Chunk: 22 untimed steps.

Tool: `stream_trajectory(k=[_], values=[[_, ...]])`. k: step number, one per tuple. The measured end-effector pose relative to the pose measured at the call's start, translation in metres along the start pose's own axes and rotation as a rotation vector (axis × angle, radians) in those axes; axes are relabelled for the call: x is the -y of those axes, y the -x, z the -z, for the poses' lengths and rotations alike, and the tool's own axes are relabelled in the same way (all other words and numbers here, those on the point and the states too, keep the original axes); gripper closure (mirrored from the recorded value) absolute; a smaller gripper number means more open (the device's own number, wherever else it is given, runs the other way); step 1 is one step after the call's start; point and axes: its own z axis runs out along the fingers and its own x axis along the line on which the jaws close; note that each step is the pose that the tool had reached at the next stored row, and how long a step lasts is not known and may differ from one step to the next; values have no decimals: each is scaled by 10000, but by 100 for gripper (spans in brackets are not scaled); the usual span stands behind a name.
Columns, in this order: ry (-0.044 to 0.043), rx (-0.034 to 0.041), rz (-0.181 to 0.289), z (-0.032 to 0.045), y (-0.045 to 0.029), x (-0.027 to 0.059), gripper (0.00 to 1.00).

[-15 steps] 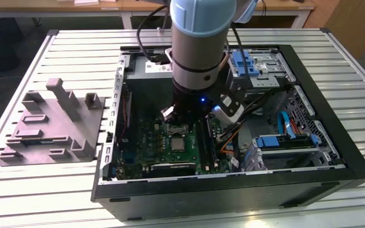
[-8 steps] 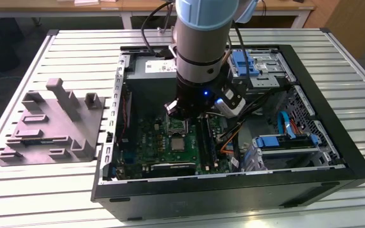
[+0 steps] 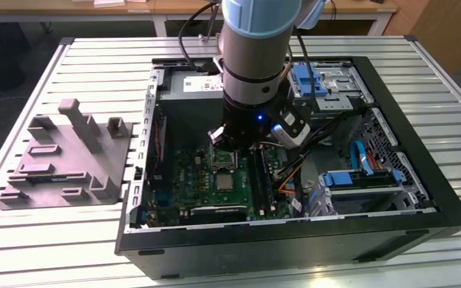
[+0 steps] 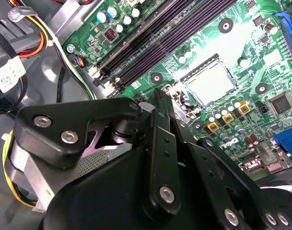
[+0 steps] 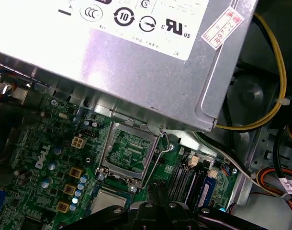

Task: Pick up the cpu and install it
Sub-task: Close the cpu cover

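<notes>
The cpu [image 3: 225,181], a small silvery square, lies flat in the socket of the green motherboard [image 3: 206,192] inside the open computer case. It also shows in both wrist views [image 4: 210,82] [image 5: 106,199]. The socket's metal load plate [image 5: 129,153] stands folded open toward the power supply, with its lever [image 5: 164,143] beside it. My gripper [image 4: 160,96] hangs low over the board just beside the socket, its thin black fingers pressed together with nothing between them. In the exterior view the gripper [image 3: 230,153] sits under the arm's wrist, directly above the open plate.
A grey power-supply box [image 5: 136,62] fills the case's far end close to the socket. Dark memory slots [image 4: 151,38] run alongside. Blue drive bays [image 3: 359,177] and cables [image 5: 275,96] crowd the exterior view's right. A grey parts fixture [image 3: 62,156] lies on the slatted table.
</notes>
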Motion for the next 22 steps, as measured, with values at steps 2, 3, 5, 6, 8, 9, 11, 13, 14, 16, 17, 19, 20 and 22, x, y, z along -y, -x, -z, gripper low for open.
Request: stream_trajectory(k=[2,3,5,6,8,9,11,13,14,16,17,19,20,22], values=[[0,0,0,0,0,0,89],[0,0,0,0,0,0,89],[0,0,0,0,0,0,89],[0,0,-1,0,0,0,89],[0,0,0,-1,0,0,89],[1,-3,37,0,0,0,89],[10,-21,333,-2,0,0,89],[15,-30,532,-10,5,2,89],[28,-28,543,-14,15,6,89],[111,2,556,-24,42,16,89],[187,31,568,-28,53,19,89],[363,96,597,-34,60,19,89],[430,121,612,-38,62,18,89],[480,140,623,-45,63,16,89]])
